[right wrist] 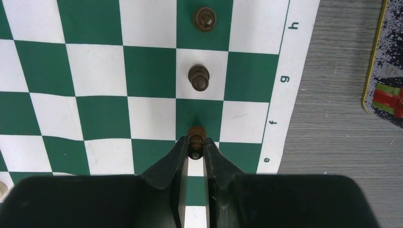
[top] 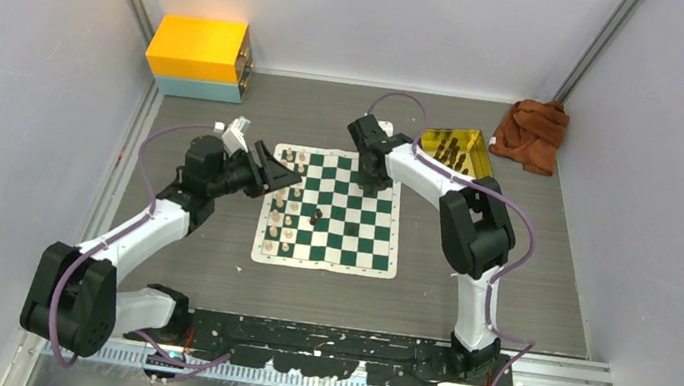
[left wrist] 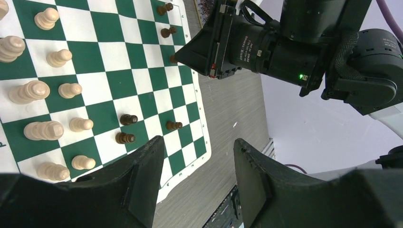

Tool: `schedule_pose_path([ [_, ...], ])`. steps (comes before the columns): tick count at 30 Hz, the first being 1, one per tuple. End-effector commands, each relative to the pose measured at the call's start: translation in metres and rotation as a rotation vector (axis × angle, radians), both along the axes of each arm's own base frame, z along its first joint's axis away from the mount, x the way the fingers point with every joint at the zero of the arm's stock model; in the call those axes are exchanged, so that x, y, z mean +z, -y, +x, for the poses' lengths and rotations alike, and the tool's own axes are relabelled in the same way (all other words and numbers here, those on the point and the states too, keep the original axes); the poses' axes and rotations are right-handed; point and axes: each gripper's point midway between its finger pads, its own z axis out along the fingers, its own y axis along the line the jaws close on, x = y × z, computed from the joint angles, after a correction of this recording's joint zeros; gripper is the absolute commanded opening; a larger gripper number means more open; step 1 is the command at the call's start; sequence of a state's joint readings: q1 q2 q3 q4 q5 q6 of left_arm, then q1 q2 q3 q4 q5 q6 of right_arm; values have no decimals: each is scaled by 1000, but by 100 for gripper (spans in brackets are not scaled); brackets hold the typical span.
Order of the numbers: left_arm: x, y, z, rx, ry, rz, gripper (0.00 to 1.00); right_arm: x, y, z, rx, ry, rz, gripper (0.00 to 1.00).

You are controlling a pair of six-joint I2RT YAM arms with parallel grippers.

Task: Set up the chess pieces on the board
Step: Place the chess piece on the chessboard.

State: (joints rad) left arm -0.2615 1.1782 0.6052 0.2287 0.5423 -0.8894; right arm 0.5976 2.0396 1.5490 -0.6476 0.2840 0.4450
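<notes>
The green and white board lies mid-table. Cream pieces stand in two columns along its left side, also in the left wrist view. Dark pawns stand near the board's right edge; others stand mid-board. My right gripper is shut on a dark pawn and holds it over the board's far right part. My left gripper is open and empty, hovering over the board's left edge.
A gold tray holding several dark pieces sits right of the board's far corner. An orange-brown cloth lies at the far right, a yellow and blue box at the far left.
</notes>
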Motion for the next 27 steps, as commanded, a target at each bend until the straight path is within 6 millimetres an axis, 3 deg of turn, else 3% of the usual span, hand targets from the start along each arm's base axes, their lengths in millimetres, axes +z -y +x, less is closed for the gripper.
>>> schedule_pose_path([
  [1,13,3,7,-6,66,-13,57,19,-10,21,6,66,45,1],
  [23,6,4,11,-8,56,-9,56,3,-4,25,-1,39,43,1],
  [27,6,5,11,-8,55,-11,57,2,-5,23,6,30,44,9],
])
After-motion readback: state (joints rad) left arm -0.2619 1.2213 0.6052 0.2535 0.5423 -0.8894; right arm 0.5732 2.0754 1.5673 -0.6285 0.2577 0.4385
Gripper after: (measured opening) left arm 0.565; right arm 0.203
